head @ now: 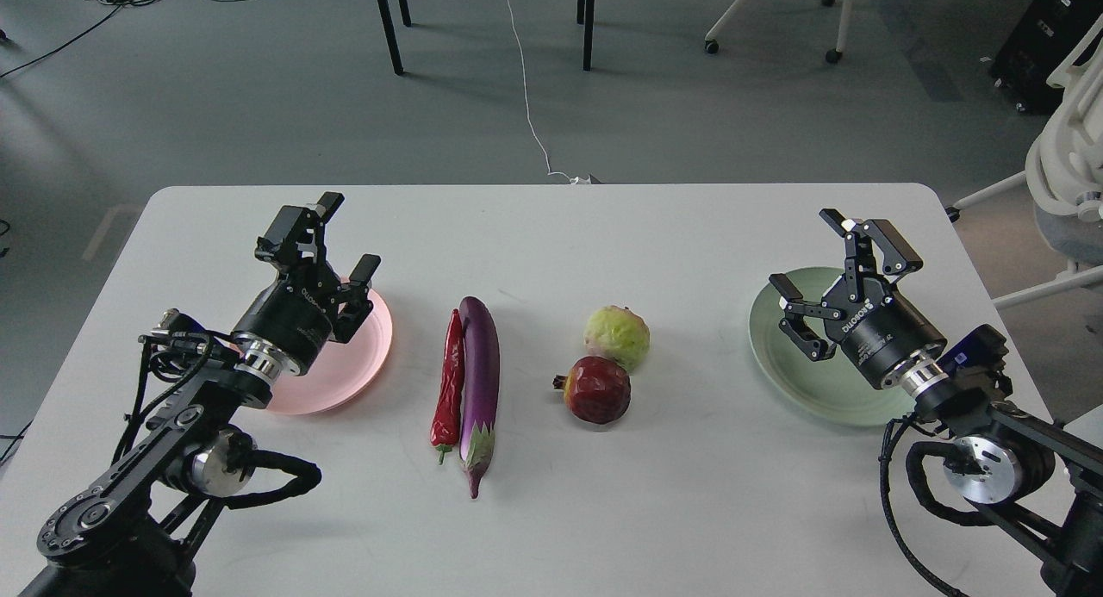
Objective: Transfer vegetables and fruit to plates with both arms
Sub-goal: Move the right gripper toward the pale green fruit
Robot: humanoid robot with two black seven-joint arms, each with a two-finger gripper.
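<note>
On the white table (551,235) a purple eggplant (479,377) lies lengthwise at centre left, stem end toward me. A red chili pepper (449,388) lies touching its left side. To the right a dark red pomegranate (597,389) sits in front of a pale yellow-green fruit (617,338), the two touching. The pink plate (366,360) is at left, partly hidden by my left gripper (346,233), which hangs open and empty above it. My right gripper (810,252) is open and empty over the mint green plate (780,360) at right.
Beyond the table's far edge are grey floor, black table legs (388,24), a white cable (527,97) and office chair bases (771,20). A white chair (1068,175) stands off the table's right side.
</note>
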